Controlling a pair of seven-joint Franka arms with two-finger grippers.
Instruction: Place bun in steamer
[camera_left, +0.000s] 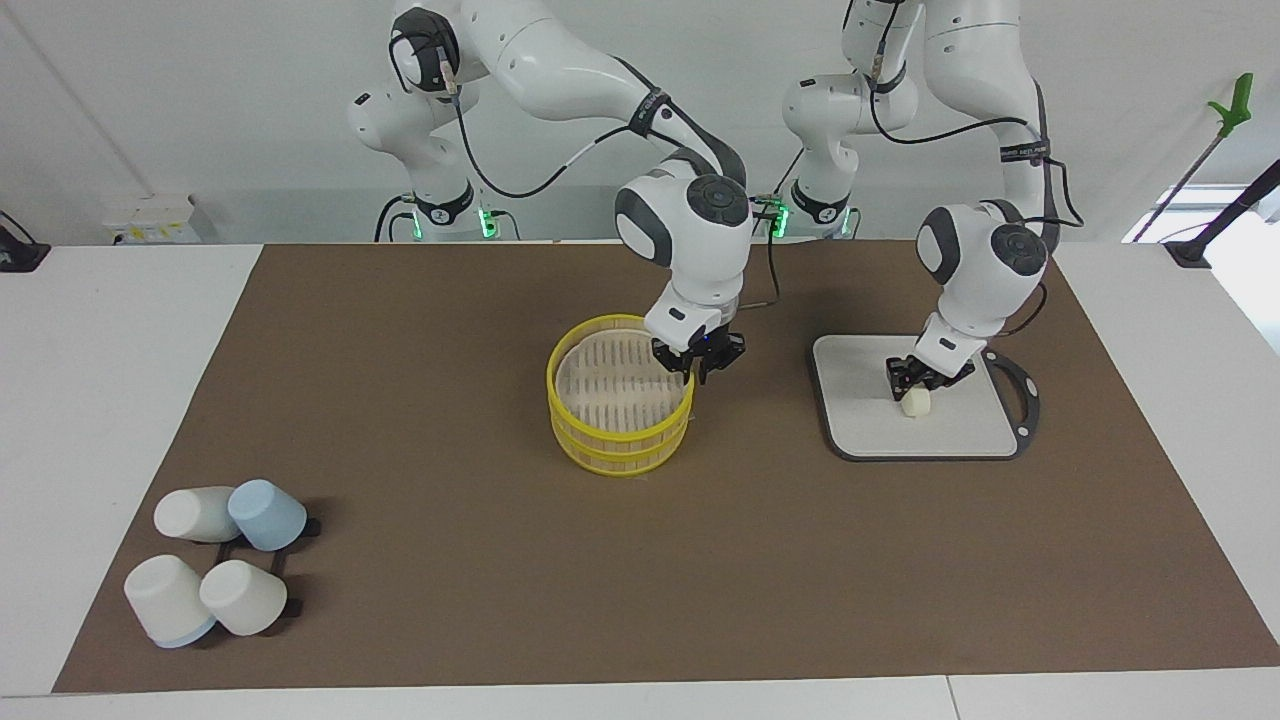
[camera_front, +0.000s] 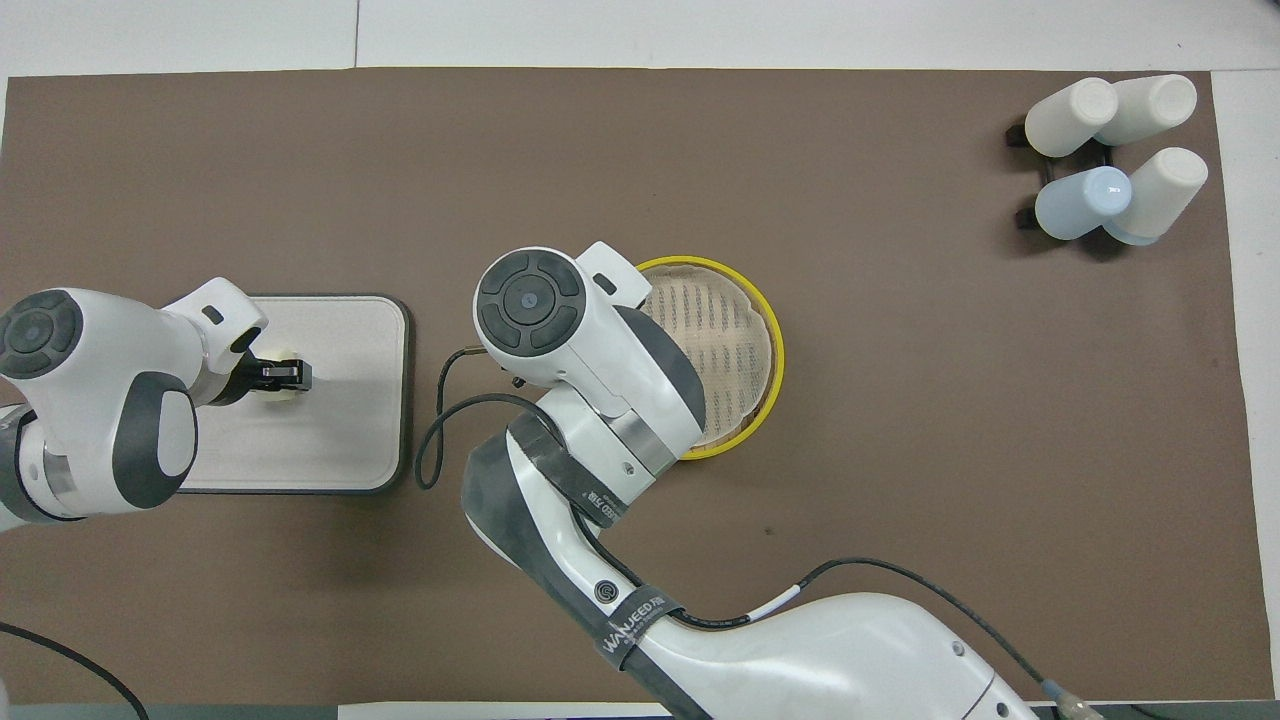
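Note:
The bun is a small pale lump lying on the grey square board, toward the left arm's end of the table. My left gripper is down right at the bun, touching or just above its top. In the overhead view the left gripper covers the middle of the bun. The yellow-rimmed steamer stands at the middle of the mat, its slatted floor covered by a pale round liner. My right gripper is nearly closed at the steamer's rim on the side toward the board. In the overhead view the right hand hides that part of the steamer.
Several white cups and a blue cup lie on a black rack at the right arm's end of the table, far from the robots. A brown mat covers the table. A cable loops above the mat between board and steamer.

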